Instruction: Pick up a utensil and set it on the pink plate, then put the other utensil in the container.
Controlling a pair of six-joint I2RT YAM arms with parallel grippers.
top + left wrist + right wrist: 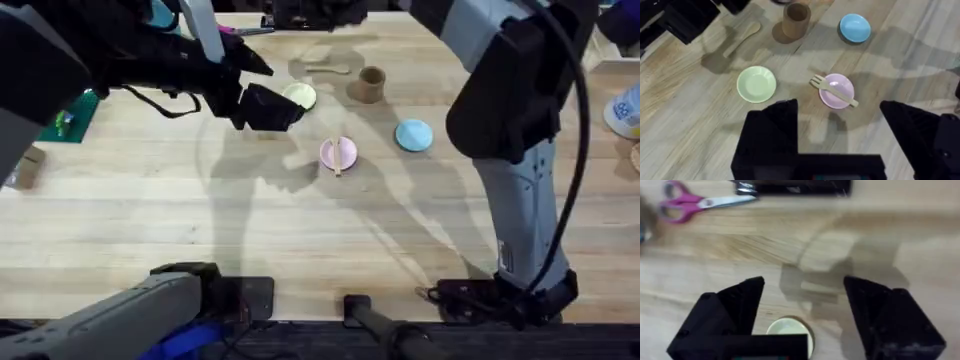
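- The fork (834, 90) is lying flat across the pink plate (842, 82). It is pale wood with short tines and a thin flat handle.
- Its tines are poking past the plate's rim on the side facing the pale-yellow plate (756, 84), and its handle tip is overhanging the opposite rim.
- The spoon (742, 37) is resting on the bare bench (300, 230) just beside the container (796, 19) without touching it. It is the same pale wood, with a rounded bowl and a thin handle.
- The container is standing upright, a tan-brown wooden cup with its mouth open.
- The light-blue plate (855, 27) is sitting apart from the cup and the pink plate, with open wood around it.
- The left pincer (837, 106) is hovering above the bench near the pale-yellow and pink plates. Its black fingers are spread wide and gripping nothing.
- The right pincer (802, 287) is hanging over the far part of the bench, its fingers also wide apart and empty. The pale-yellow plate is showing below them, and pink-handled scissors (695, 202) are lying beyond.
- The near half of the bench is lying open in front of the plates. The right arm is rising tall at the right side, beside the blue plate.
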